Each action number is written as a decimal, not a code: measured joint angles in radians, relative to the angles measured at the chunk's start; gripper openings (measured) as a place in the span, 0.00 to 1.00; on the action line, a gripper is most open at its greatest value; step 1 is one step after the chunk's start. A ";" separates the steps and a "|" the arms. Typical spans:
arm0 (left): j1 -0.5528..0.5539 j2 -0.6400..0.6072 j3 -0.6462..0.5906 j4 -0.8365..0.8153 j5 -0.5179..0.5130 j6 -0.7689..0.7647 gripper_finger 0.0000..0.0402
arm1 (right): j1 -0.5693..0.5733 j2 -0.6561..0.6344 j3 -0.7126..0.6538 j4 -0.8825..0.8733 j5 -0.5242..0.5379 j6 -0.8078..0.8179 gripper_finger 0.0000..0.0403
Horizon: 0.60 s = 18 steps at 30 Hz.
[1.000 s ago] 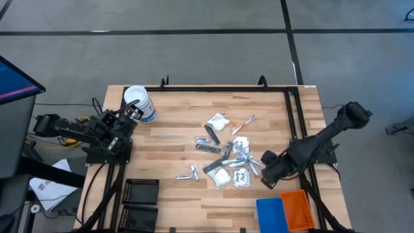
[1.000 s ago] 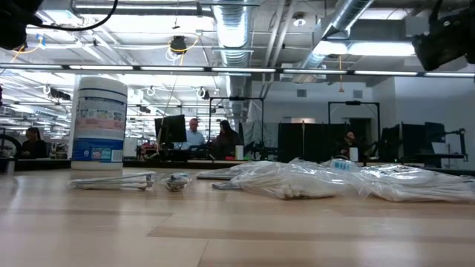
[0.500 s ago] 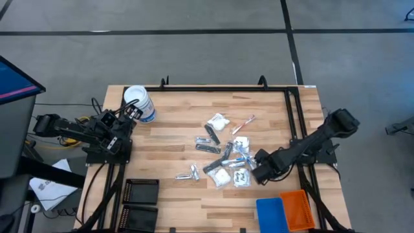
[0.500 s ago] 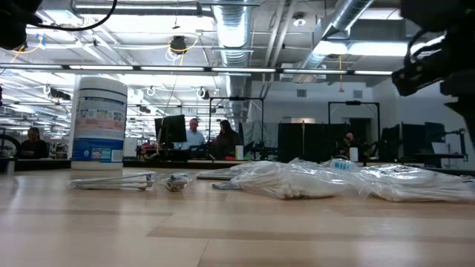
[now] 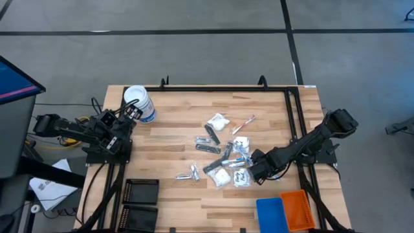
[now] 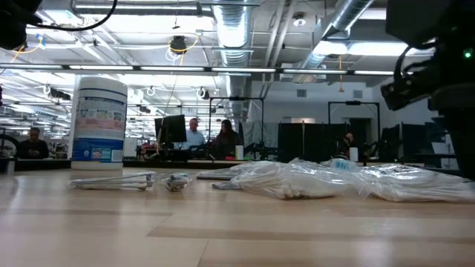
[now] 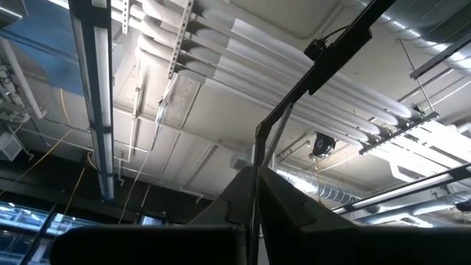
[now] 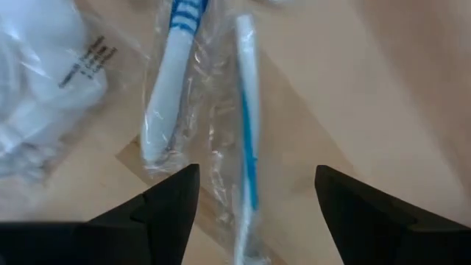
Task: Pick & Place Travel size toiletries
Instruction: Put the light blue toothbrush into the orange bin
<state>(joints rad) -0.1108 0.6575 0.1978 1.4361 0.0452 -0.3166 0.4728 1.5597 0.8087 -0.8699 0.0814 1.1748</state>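
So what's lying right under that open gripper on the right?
Under the right gripper, open, lie two clear-wrapped blue toothbrushes on the bare wooden table, with a white sachet beside them. Anything beneath the wrappers is hidden.

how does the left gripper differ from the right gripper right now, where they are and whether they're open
The left gripper is parked at the table's left edge beside the round jar; the right gripper is out over the pile of toiletries. The left is shut; the right is open, its fingers spread either side of a clear-wrapped blue toothbrush. The left wrist view points at the ceiling, the right down at the table. Neither holds anything.
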 joint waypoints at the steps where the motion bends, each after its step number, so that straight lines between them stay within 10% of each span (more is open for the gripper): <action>1: 0.000 0.000 0.000 0.000 0.000 -0.003 0.03 | 0.000 0.000 -0.014 0.025 -0.004 0.001 0.66; 9: 0.000 0.000 0.000 0.001 0.000 -0.003 0.03 | -0.002 0.000 -0.050 0.009 -0.006 0.030 0.60; 18: 0.000 0.000 0.000 0.002 0.000 -0.003 0.03 | -0.010 -0.007 -0.104 0.091 -0.036 0.057 0.22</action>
<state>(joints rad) -0.1110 0.6575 0.1974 1.4380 0.0456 -0.3199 0.4625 1.5528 0.7052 -0.7790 0.0456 1.2319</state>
